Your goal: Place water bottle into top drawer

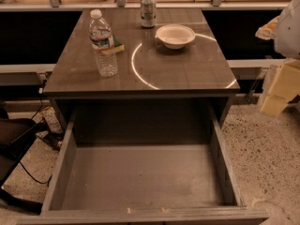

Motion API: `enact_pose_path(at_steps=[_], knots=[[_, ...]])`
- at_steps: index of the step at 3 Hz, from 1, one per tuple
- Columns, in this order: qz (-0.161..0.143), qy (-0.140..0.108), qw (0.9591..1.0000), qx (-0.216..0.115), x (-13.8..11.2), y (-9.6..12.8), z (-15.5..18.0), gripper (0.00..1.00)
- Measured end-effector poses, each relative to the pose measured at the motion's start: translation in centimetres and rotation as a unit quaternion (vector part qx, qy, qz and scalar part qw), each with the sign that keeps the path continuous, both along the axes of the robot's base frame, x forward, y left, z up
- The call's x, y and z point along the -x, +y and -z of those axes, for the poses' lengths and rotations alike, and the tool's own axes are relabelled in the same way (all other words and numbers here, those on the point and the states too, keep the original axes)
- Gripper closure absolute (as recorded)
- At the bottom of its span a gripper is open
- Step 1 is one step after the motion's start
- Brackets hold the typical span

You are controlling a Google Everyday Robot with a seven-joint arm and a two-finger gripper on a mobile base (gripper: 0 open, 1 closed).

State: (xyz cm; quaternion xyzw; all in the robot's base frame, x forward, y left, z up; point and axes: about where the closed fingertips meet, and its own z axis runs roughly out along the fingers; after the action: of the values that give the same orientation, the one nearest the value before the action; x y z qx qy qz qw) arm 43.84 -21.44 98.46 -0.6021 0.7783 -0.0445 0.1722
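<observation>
The water bottle is clear and ribbed with a white cap. It stands upright on the left part of the grey desk top. The top drawer is pulled out wide below the desk's front edge, and its flat bottom is bare. My gripper, with pale yellow fingers under a white arm, hangs at the far right edge of the view. It is beside the desk's right front corner, well away from the bottle, and it holds nothing that I can see.
A silver can stands at the back of the desk. A white bowl sits to its right. A small green and yellow object lies behind the bottle. A dark object and cables lie on the floor at left.
</observation>
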Motion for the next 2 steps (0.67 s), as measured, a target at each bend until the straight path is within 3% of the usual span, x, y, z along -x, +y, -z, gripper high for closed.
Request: enact_pose_path(at_steps=[1,2], knots=[[0.004,-0.004,1.0,-0.005,-0.1,-0.1,-0.2,0.0],[0.047,-0.04,0.9969,-0.05,-1.1,-1.0,-1.6,0.0]])
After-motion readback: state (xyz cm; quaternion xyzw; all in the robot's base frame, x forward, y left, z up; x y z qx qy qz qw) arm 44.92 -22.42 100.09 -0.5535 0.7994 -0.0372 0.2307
